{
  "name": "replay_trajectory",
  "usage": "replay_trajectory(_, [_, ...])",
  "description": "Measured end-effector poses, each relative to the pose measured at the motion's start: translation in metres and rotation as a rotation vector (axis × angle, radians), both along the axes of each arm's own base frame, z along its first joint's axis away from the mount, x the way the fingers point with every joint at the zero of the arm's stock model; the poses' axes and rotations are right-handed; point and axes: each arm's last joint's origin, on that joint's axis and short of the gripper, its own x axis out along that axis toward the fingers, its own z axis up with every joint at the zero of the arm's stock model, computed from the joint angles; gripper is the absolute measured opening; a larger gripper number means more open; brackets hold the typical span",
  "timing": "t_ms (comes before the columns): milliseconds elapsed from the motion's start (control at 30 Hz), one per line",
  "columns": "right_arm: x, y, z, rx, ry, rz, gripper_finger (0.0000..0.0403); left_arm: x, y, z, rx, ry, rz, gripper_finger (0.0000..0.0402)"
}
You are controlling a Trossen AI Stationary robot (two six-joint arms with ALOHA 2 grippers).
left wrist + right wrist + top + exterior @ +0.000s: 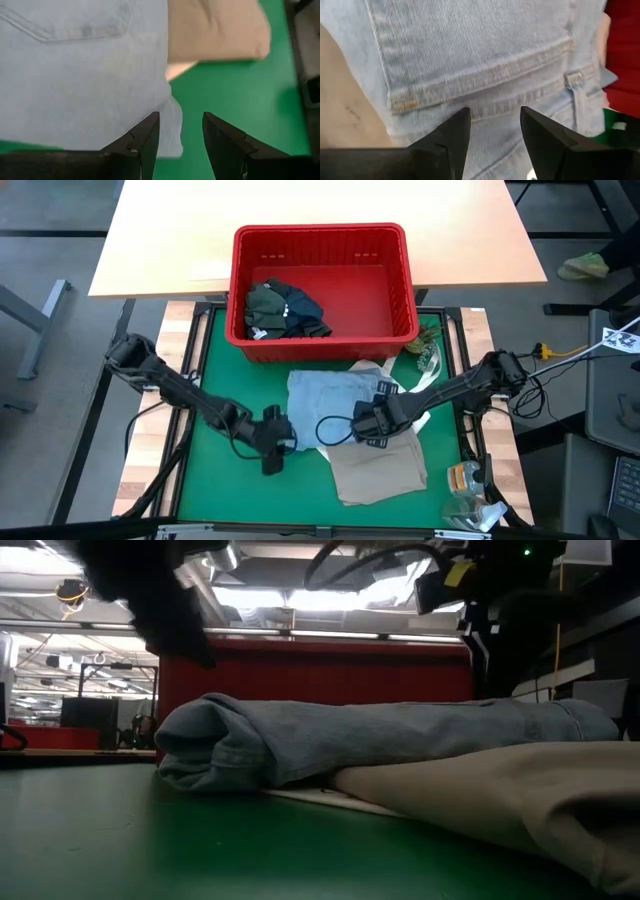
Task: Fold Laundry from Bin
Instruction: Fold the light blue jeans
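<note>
Bin [320, 665] wall mostly behind folded light blue garment [380, 740].

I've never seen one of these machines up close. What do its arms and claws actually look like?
Two slim, dark, jointed arms with black cables looping alongside them. The left gripper and the right gripper each end in two black, wedge-shaped fingers tapering to blunt tips. Some whitish markings are visible.
</note>
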Motion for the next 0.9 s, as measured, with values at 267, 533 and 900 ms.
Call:
replay_trajectory(267, [-0.004,-0.002,-0.014,-0.011,0.001,-0.002,0.0176,0.006,-0.018,-0.034,0.132,0.022,0.016,0.0144])
replay_trajectory(533, [-0.012,-0.006,-0.032,-0.033,0.012,-0.024,0.0176,0.011,-0.021,-0.068,0.17,0.149,-0.052,0.0144])
replay_trajectory(900, [-0.02,-0.007,-0.042,-0.005,0.054,-0.079,0.0176,-0.006,-0.031,-0.068,0.218,0.23,-0.116,0.0144])
